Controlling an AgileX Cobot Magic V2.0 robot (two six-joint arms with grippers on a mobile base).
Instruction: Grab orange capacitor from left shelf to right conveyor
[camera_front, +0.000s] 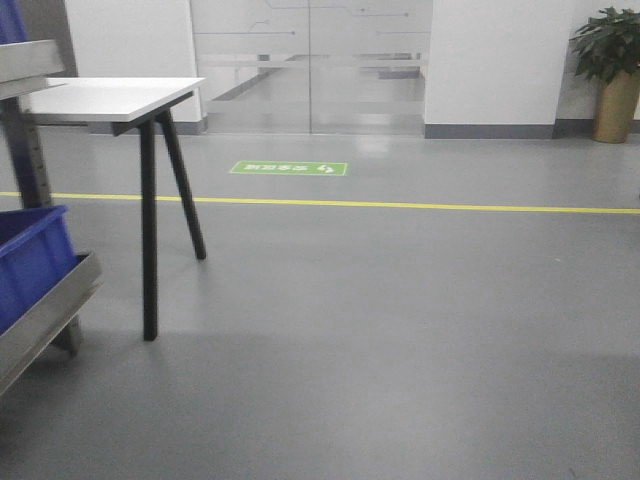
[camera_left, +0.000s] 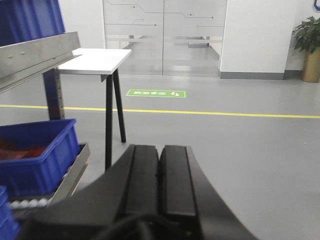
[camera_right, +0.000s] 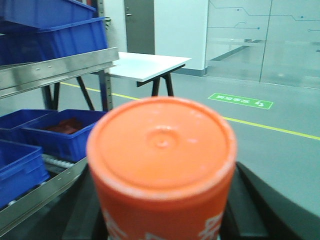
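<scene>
Grey floor (camera_front: 400, 330) w/ yellow line (camera_front: 400, 204), white bench (camera_front: 110, 97) at far left, and steel left shelf (camera_left: 35, 57) w/ blue bins (camera_left: 40, 155) at near left. The left hand (camera_left: 159, 150) is clenched, nothing in it. The right hand (camera_right: 165, 220) grasps the orange capacitor (camera_right: 161, 145), upright, just right of the shelf.

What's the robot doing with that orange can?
The robot's right gripper is holding the orange can upright, beside the steel shelf with the blue bins. Its left gripper is shut and empty, pointing out over the grey floor. The belt where the can should go is not in view.
</scene>
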